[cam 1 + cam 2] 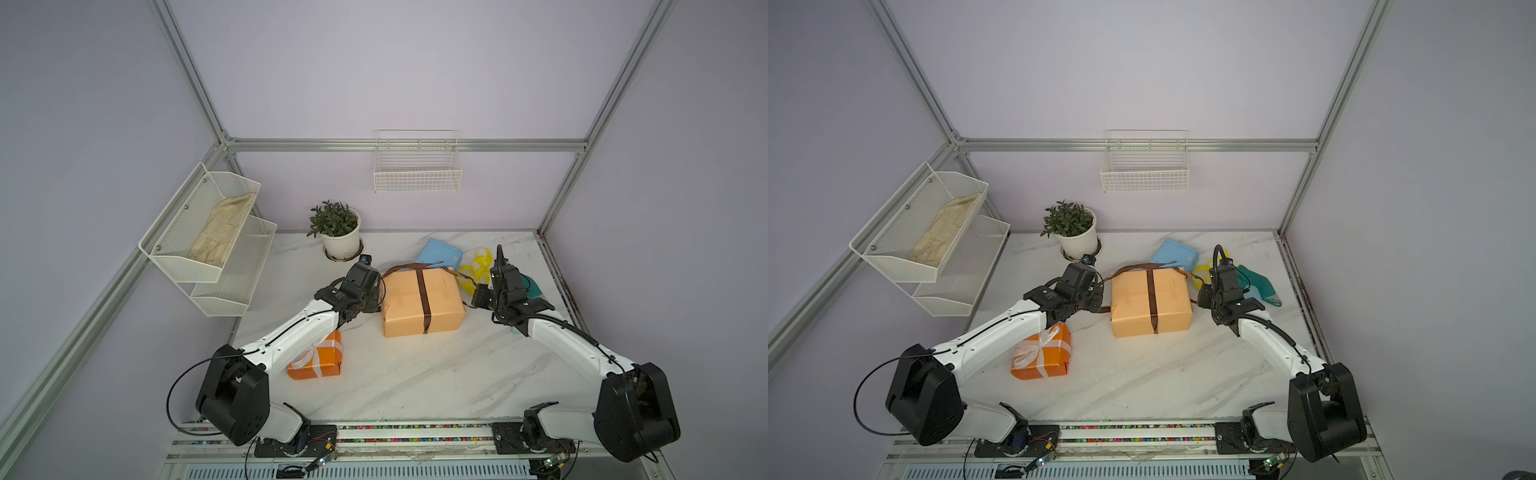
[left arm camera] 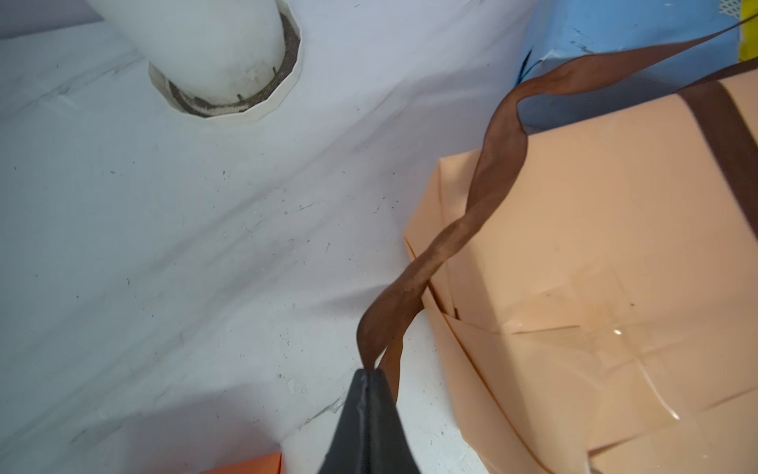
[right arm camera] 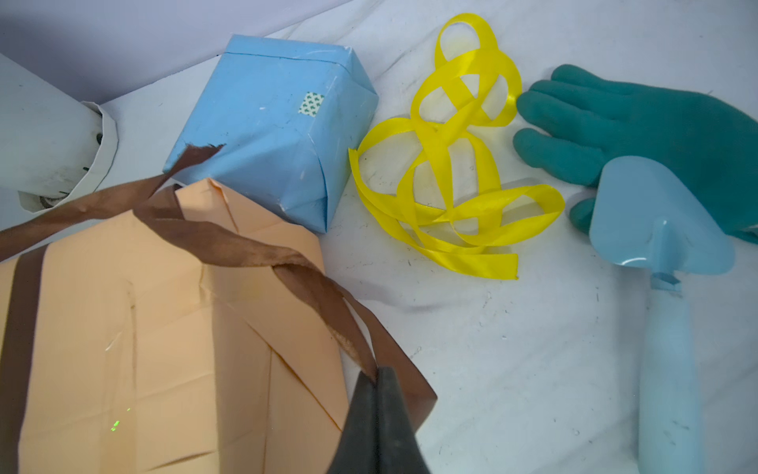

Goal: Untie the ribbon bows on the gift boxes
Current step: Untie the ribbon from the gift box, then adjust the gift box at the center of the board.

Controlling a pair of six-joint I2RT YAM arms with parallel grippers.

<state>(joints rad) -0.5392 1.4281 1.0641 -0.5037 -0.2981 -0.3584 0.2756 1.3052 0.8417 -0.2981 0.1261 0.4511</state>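
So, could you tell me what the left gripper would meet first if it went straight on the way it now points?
Beyond the brown ribbon in its fingers, probably bare table, between plant pot and peach box; depth unclear.

We take this for a robot lab cell: aluminium frame (image 1: 311, 145), bare lilac walls (image 1: 395, 62), arm rail (image 1: 415, 427) (marble-look desk (image 1: 415, 374)).
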